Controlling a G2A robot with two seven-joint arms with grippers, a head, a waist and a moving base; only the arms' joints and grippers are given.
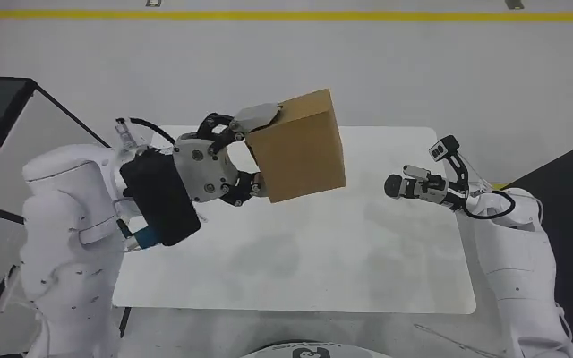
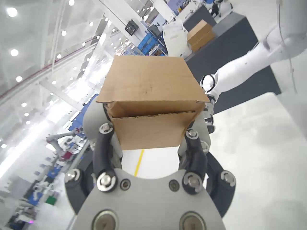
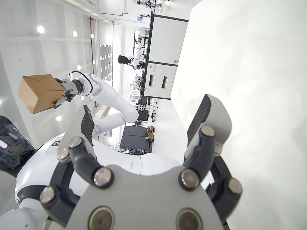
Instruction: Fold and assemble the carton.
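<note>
One brown corrugated-cardboard carton [image 1: 300, 148], box-shaped with flat matte faces and sharp corners, up in the air above the far side of the table, tilted, touching nothing below. Clamped at its near end by the left gripper [image 1: 258, 152]: jaws closed on the carton, one grey finger on each opposite face. Seen from the left wrist, carton [image 2: 148, 89] end-on, with a flap folded inward and a ragged, fluted edge along the fold; left gripper [image 2: 148, 120] pinching the two sides. Seen from the right wrist, carton [image 3: 38, 93] with flap seams crossing its outer end.

Right gripper [image 1: 394, 186] well apart from the carton, above the table's right edge, jaws spread wide and holding nothing; ribbed black pads facing each other in its own view [image 3: 146, 116].

Smooth white rectangular table [image 1: 358, 259] with rounded corners. Pale grey floor around it, crossed by a yellow stripe [image 1: 286, 14]. Bright hall with rows of round ceiling lights. Stack of flat brown boxes [image 2: 200, 34] on a dark platform and a white cabinet [image 3: 163, 58], both far behind.
</note>
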